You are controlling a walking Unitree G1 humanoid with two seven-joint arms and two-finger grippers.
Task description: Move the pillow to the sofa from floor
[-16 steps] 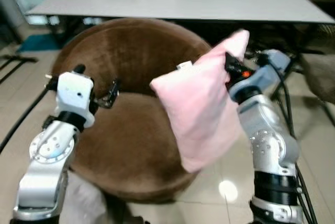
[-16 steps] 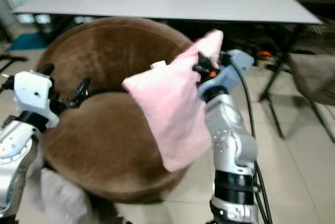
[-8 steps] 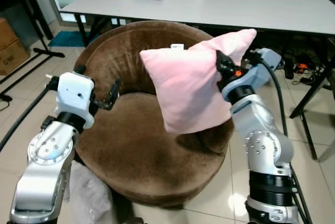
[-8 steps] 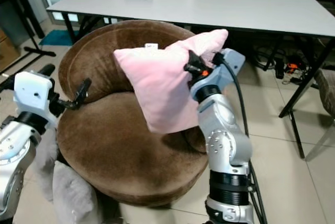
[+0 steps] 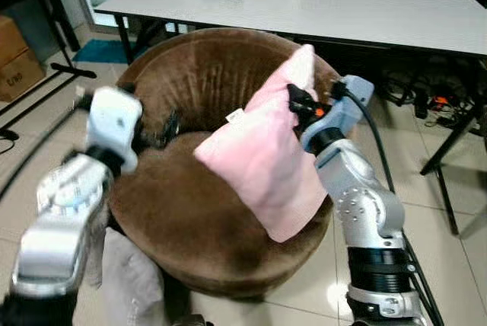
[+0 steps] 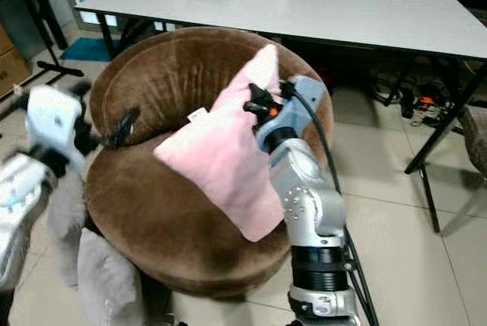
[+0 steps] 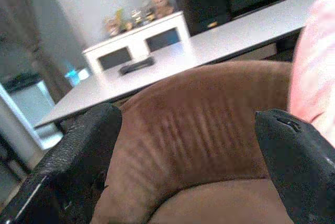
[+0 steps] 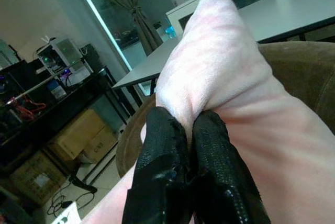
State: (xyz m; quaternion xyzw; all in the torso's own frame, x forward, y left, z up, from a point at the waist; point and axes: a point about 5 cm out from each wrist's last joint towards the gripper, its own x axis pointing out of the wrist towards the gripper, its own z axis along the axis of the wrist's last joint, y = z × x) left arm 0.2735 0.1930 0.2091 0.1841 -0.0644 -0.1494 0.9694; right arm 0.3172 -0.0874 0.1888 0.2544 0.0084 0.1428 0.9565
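Pinching a fold near the top corner of the pink pillow [image 5: 262, 160], the right gripper [image 8: 184, 145] has its two black fingers pressed together on the fabric. That pillow hangs tilted over the seat of the round brown sofa [image 5: 190, 212] (its lower end near the cushion). At the sofa's left edge, the left gripper [image 7: 183, 145] holds nothing, fingers wide apart.

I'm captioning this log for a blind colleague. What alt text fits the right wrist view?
The right end effector pinches a fold of the pink pillow between its two black fingers, shut tight on the fabric. Behind the pillow are the brown round sofa's back and a grey table; cardboard boxes sit on the floor.
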